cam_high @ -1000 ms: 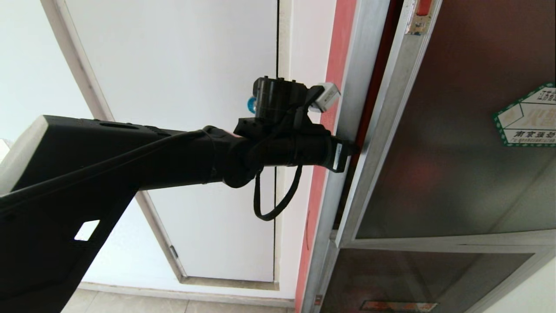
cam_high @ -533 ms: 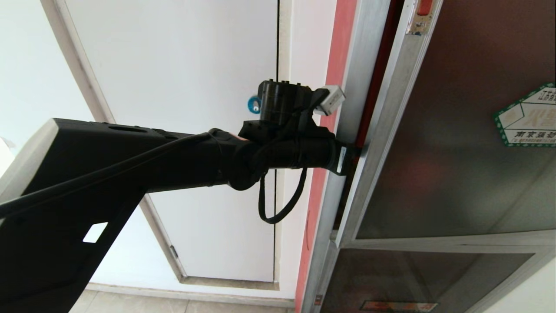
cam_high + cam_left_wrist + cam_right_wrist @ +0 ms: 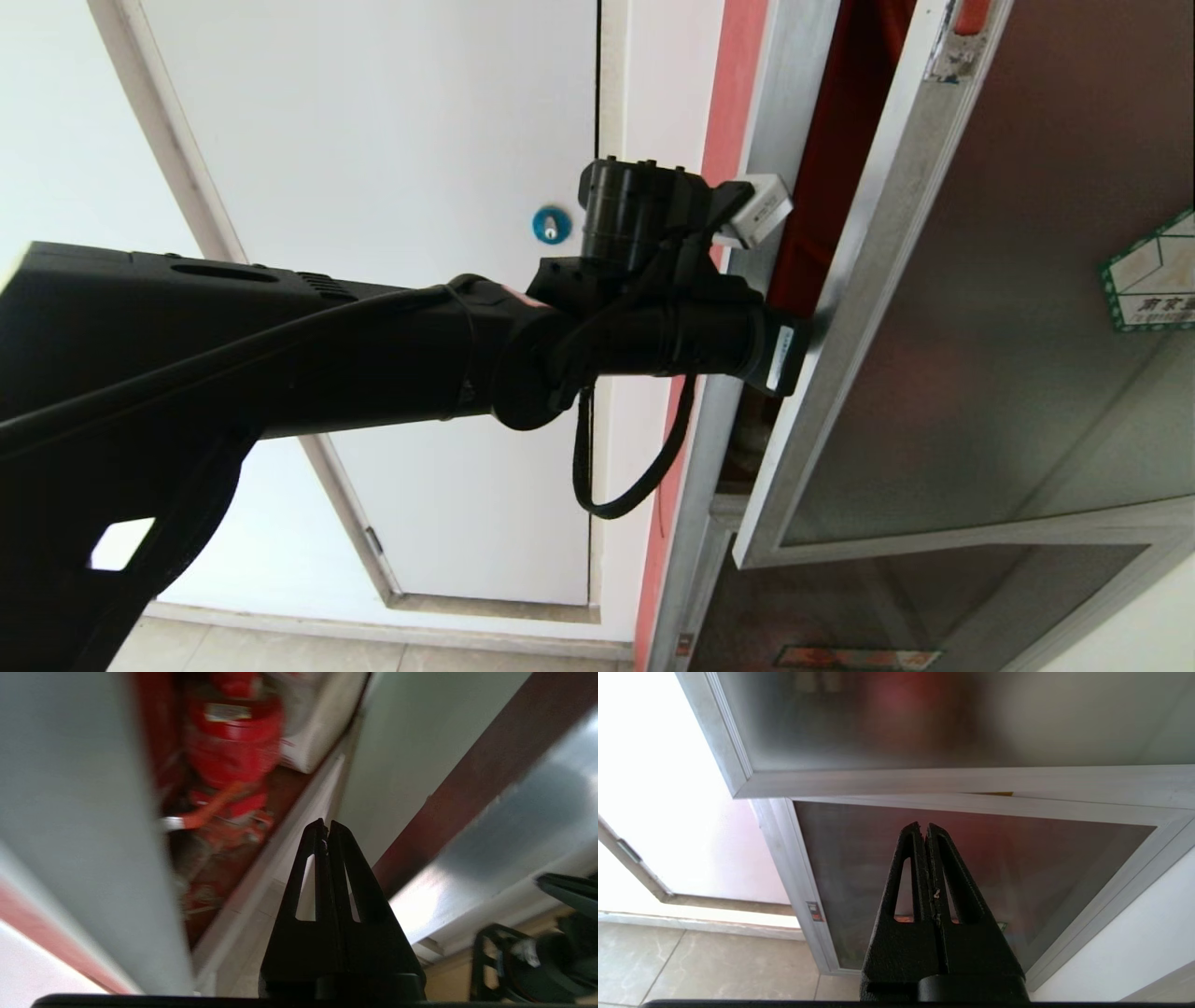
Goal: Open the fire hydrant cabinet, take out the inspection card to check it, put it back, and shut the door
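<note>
Door [image 3: 980,308] partly swung off cabinet [image 3: 789,121], red interior showing. Left gripper [image 3: 325,828] closed, empty, tucked behind door's free edge. Right gripper [image 3: 924,830] closed, parked below. Card not visible; taking out, checking, returning, closing all left.

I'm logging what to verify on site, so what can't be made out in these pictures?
- Inspection card: not identifiable; left wrist view of the cabinet interior is blurred.
- Left gripper tips: head view, hidden behind the door frame.
- Hexagonal sticker: cut off by the head view's right edge.
</note>
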Controlling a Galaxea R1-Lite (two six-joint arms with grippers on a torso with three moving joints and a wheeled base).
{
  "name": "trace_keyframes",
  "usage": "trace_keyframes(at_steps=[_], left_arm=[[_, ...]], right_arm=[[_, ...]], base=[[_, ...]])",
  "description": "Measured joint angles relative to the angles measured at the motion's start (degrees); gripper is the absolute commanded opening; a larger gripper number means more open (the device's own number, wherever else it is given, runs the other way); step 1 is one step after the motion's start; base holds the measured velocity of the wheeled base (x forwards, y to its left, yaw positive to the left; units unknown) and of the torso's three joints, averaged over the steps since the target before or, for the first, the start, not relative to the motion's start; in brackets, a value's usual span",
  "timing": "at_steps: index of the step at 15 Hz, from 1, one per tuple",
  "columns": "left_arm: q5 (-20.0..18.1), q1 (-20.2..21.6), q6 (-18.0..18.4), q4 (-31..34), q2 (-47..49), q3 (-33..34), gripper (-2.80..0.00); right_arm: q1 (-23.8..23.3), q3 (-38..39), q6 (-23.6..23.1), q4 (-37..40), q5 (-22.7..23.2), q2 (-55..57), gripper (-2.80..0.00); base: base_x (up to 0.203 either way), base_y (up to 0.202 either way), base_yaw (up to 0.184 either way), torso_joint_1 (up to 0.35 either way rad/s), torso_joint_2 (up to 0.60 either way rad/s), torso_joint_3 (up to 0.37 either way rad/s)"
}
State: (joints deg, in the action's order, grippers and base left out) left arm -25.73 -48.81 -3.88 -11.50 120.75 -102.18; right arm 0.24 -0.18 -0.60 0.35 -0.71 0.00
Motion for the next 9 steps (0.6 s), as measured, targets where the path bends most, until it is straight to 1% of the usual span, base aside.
trace_keyframes(at_steps=[2,6,9], left_arm=[[0.02,-1.28,0.30,-0.10,-1.32,2.04,-2.80],[0.11,-5.10,2.39,-0.13,-4.86,7.13,-2.80],[0.57,-8.03,2.73,-0.11,-7.08,9.62,-2.80]], right_arm=[[0.00,0.00,0.00,-0.01,0.02,0.00,-2.80],[-0.02,0.00,0.00,0.00,0.00,0.00,-2.80],[0.00,0.02,0.02,0.00,0.00,0.00,-2.80]], base=[[0.000,0.000,0.000,0.000,0.00,0.000],[0.000,0.000,0.000,0.000,0.00,0.000],[0.000,0.000,0.000,0.000,0.00,0.000]])
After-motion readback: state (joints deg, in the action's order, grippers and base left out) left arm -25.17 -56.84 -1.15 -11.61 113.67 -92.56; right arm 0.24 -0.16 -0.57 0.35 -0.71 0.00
